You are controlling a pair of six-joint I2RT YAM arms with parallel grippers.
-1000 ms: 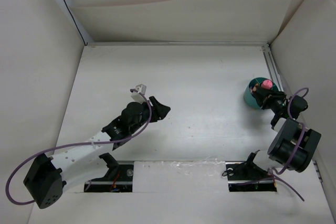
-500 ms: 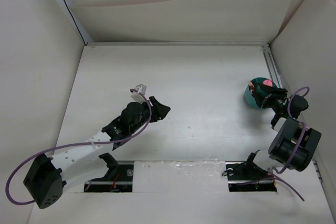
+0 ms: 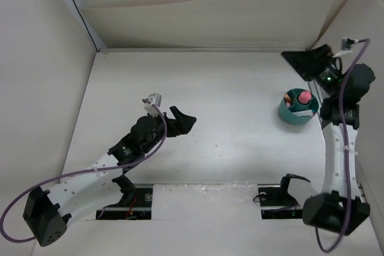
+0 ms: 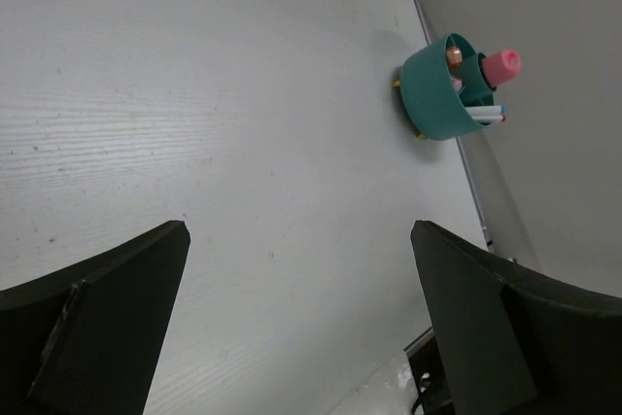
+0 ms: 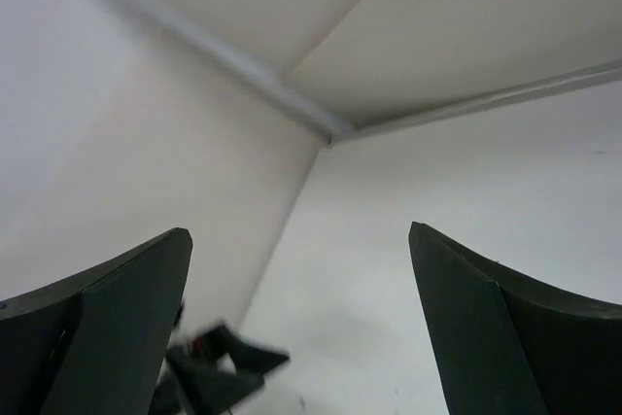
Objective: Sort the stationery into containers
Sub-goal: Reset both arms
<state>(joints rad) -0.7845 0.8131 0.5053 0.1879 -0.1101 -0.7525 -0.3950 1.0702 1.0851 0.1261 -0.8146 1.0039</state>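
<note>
— Where do we find our claws over the worktop (image 3: 240,88)?
— Our left claw (image 4: 301,337) is spread wide and empty, mid-worktop. Our right claw (image 3: 306,61), also wide and empty, hangs beyond the teal organizer (image 3: 293,115) at the right edge. Inside it stand a pink-topped cylinder (image 3: 305,96) and a thin pen (image 4: 486,114).

One organizer (image 4: 432,109), one pink-topped cylinder (image 4: 500,65) — two arms (image 3: 99,167) (image 3: 339,148)

Bright, even, diffuse light over the white matte table (image 3: 240,88). Faint, soft shadows under the arms (image 3: 108,166). The round teal plastic desk organizer (image 4: 432,99) is sharp. Close-up black fingers (image 4: 107,308) are underexposed and soft-edged. Right wrist view hazy, its lower-left corner blurred.
</note>
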